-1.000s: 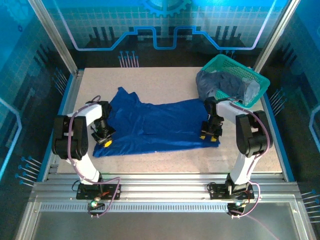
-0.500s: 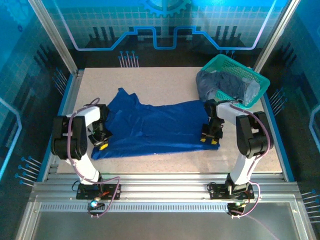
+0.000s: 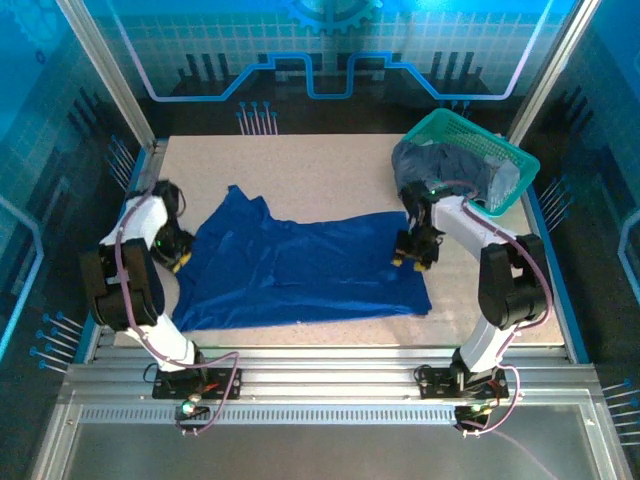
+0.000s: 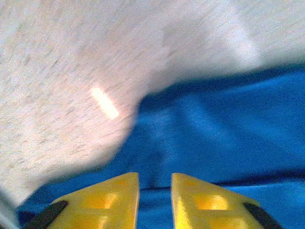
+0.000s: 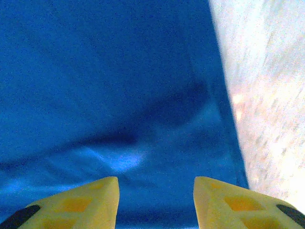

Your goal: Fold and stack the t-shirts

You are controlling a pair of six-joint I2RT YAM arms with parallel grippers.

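One blue t-shirt [image 3: 300, 265]: spread, wrinkled, mid-tabletop [image 3: 320, 170]
Left tool [image 3: 176, 259]: narrowly parted, gripping nothing, at shirt's 9 o'clock edge
Right tool [image 3: 412, 260]: wider apart, empty, over shirt's 3 o'clock edge
Grey-blue t-shirts [image 3: 440, 170]: heaped in basket [image 3: 520, 165], 1 o'clock

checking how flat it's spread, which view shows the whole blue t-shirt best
The top external view: the blue t-shirt shows nearly whole there, spread wrinkled across the table. The left wrist view catches a blurred edge of it; the right wrist view, a close patch by its right edge.
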